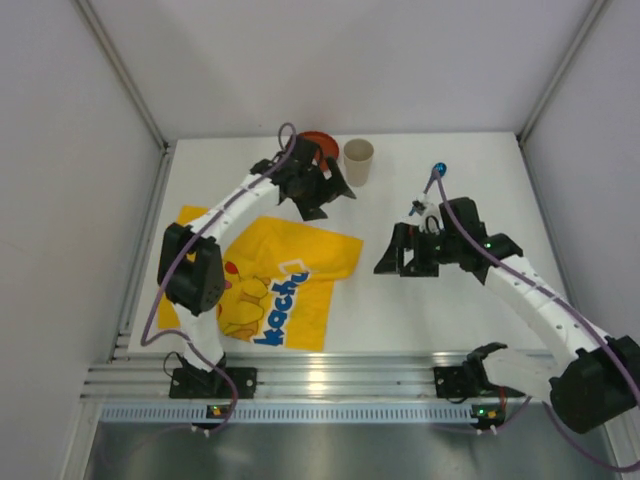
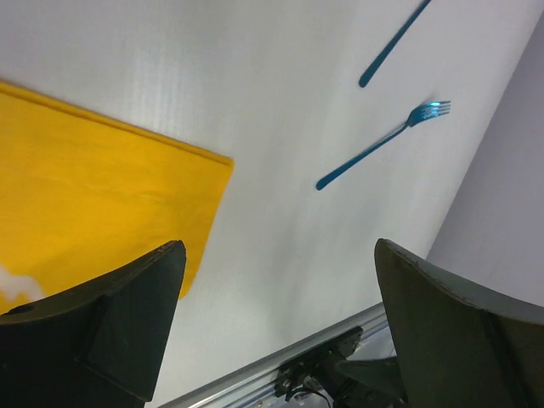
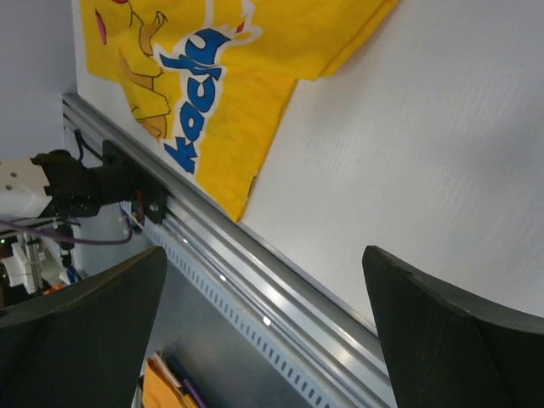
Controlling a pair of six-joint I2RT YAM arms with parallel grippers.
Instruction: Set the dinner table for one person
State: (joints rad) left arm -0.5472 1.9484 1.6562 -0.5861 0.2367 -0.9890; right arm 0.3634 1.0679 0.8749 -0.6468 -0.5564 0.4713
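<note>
The white dinner table [image 1: 430, 310] holds a crumpled yellow Pikachu mat [image 1: 275, 280] at the left. A red plate [image 1: 318, 140] and a beige cup [image 1: 358, 161] stand at the back. My left gripper [image 1: 328, 198] is open and empty, hovering just in front of the plate. Its wrist view shows the mat's corner [image 2: 85, 195], a blue fork [image 2: 382, 144] and another blue utensil [image 2: 393, 42] lying on the table. My right gripper [image 1: 400, 262] is open and empty above the table, right of the mat. A blue utensil tip [image 1: 438, 171] shows behind the right arm.
An aluminium rail [image 1: 330, 380] runs along the near edge; it also shows in the right wrist view [image 3: 280, 297], with the mat [image 3: 229, 76] beyond it. White walls with metal posts enclose the table on three sides.
</note>
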